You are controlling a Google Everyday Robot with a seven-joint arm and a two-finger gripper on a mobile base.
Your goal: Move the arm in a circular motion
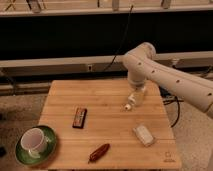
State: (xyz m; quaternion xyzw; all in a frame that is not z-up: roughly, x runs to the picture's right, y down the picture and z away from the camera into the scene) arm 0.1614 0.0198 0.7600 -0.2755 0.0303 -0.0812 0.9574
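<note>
Camera view: near the wooden table's (pixel 107 97) left front corner a cup (pixel 33 141) sits on a green saucer (pixel 49 134). A dark bar (pixel 79 117) and a red item (pixel 99 152) lie flat, apart from the gripper (pixel 132 101). It hangs high over the right-centre boards, and I cannot tell its grip. The arm (pixel 165 80) reaches in from the right, and judging by the bare wood, leftward looks free for circling.

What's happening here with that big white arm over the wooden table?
A robot's white arm reaches in from the right, bent at its elbow, with the gripper hanging over the table's right-rear part. It is handling none of the items: the white cup on its green saucer, the dark bar, the reddish piece and the white packet all lie apart from it. The job is only to trace a circle with the arm.
</note>
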